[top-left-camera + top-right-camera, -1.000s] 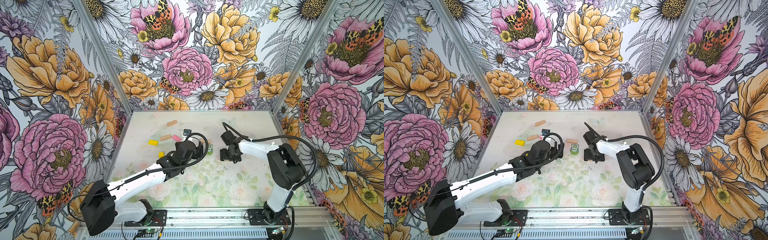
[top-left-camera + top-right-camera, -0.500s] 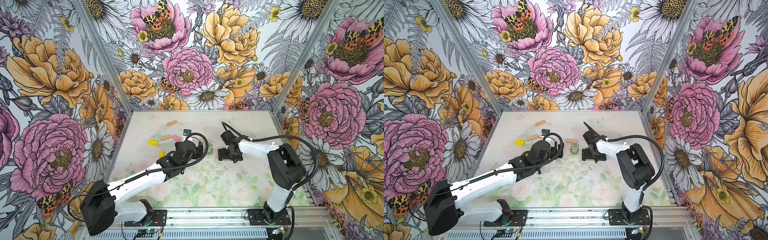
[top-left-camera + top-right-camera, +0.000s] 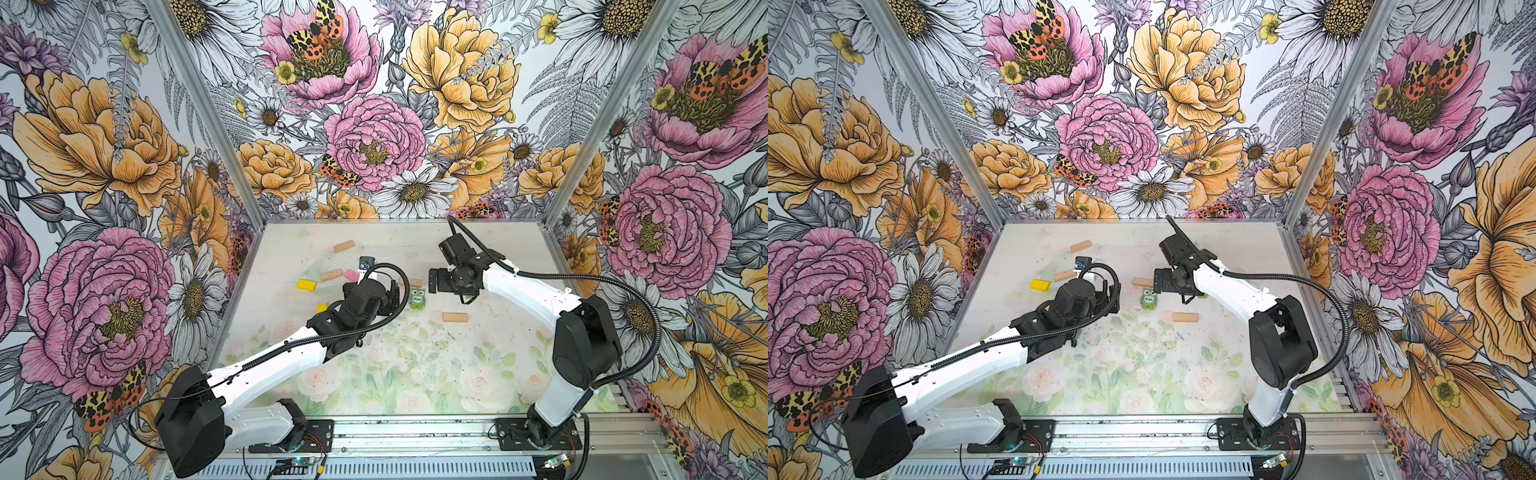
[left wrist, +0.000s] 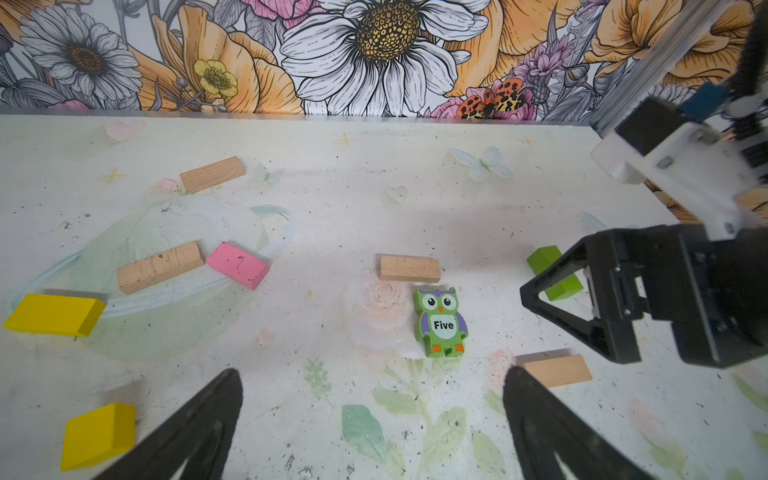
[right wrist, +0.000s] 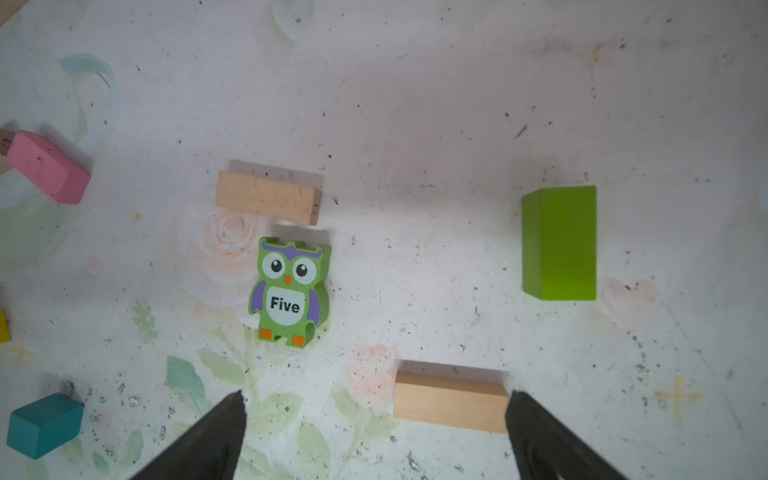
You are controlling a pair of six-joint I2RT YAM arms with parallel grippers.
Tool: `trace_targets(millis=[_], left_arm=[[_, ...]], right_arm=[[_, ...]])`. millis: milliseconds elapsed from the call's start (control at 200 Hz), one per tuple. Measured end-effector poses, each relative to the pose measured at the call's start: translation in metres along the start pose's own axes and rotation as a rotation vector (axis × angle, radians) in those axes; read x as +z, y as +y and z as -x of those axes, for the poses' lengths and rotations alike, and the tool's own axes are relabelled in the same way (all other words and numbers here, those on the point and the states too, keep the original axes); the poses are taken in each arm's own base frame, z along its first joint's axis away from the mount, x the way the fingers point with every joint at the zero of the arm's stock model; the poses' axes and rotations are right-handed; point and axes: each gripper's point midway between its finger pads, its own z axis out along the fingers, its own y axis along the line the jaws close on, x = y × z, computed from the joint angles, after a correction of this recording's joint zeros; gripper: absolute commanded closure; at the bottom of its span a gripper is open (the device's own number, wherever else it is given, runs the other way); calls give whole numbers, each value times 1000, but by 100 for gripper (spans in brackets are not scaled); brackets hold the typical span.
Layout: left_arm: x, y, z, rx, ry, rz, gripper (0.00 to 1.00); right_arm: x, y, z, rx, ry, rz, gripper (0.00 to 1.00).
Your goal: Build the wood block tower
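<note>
No wood block tower shows in any view; the wood blocks lie singly on the table. The owl piece [image 3: 417,298] [image 5: 291,291] lies in the middle, with a tan bar [image 4: 409,268] right behind it. My right gripper [image 5: 374,395] [image 3: 441,286] hangs open and empty above the table. Another tan bar [image 5: 451,401] [image 3: 455,317] lies beside one of its fingertips, and the lime-green bar [image 5: 559,243] lies further off. My left gripper [image 4: 370,374] is open and empty, short of the owl. A pink bar [image 4: 237,264], two more tan bars [image 4: 160,267] [image 4: 212,173] and two yellow blocks [image 4: 52,314] [image 4: 97,434] lie to the left.
A teal block [image 5: 45,424] lies under the left arm's wrist, hidden in both top views. The right arm [image 4: 665,266] reaches in close to the green bar. Flowered walls [image 3: 374,145] close off the back and sides. Bare table [image 3: 395,365] lies in front.
The right gripper has opened wide and drawn up and back, and the tan bar that was under it now shows on the table. The left arm has moved slightly to the left.
</note>
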Motion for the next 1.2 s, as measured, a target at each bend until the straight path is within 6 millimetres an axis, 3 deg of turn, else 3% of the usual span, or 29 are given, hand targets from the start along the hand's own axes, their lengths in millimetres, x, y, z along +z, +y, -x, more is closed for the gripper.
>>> trace_targets(millis=[120, 385, 615, 856, 1201], left_arm=[[-2, 7, 1, -9, 2, 16, 1], [-12, 22, 0, -16, 0, 39, 1], [-22, 41, -2, -41, -20, 57, 1], [-28, 58, -6, -78, -32, 77, 1], [-33, 68, -11, -105, -41, 69, 1]], right_arm=[[5, 12, 14, 3, -9, 0, 0], [42, 44, 37, -2, 5, -5, 0], [65, 56, 37, -8, 37, -19, 0], [75, 70, 45, -13, 33, -19, 0], [96, 71, 49, 0, 55, -68, 0]])
